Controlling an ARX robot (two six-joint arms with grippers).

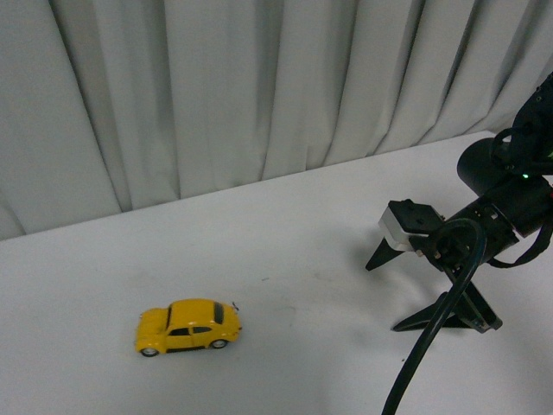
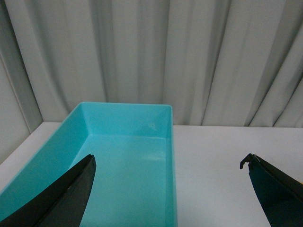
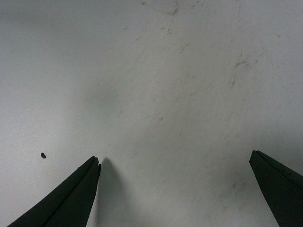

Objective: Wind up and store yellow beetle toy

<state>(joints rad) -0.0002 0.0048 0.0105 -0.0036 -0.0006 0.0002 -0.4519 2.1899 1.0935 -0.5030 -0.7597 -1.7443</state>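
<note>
The yellow beetle toy [image 1: 187, 327] stands on its wheels on the white table [image 1: 302, 233], at the front left in the front view. My right gripper [image 1: 384, 296] is open and empty, its tips pointing down at the table well to the right of the toy. The right wrist view shows its gripper [image 3: 175, 160] wide open over bare scuffed table, with no toy in it. My left gripper [image 2: 166, 161] is open and empty in the left wrist view, above the near end of a turquoise bin [image 2: 125, 118]. The left arm is out of the front view.
The turquoise bin is a long, empty rectangular box standing on the table beside white tabletop [image 2: 227, 156]. A grey curtain [image 1: 259, 86] hangs behind the table's far edge. A small dark speck [image 3: 43, 155] lies on the table near the right gripper.
</note>
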